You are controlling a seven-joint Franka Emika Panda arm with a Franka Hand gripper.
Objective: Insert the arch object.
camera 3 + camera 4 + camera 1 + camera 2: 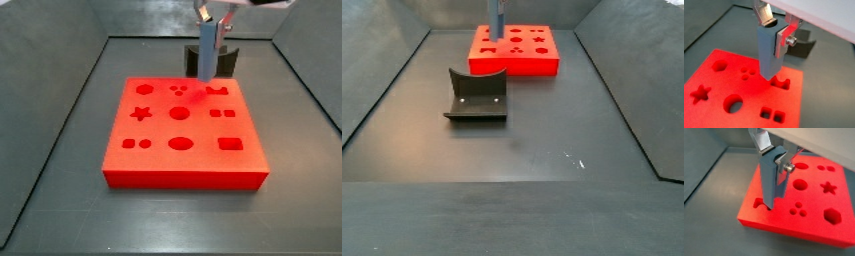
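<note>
My gripper (776,30) is shut on a tall blue-grey arch piece (771,50) and holds it upright, its curved notch running down its side. The piece also shows in a wrist view (771,183) and in both side views (210,55) (498,25). Its lower end hangs close over the red block (751,95), right beside the arch-shaped slot (781,83) at the block's edge. That slot also shows in a wrist view (763,204) and in a side view (217,90). I cannot tell whether the piece touches the block.
The red block (201,130) has several other shaped holes: star, circles, squares, hexagon. The dark fixture (476,97) stands on the grey floor beside the block, just behind the piece in a side view (229,58). Sloping grey walls ring the floor.
</note>
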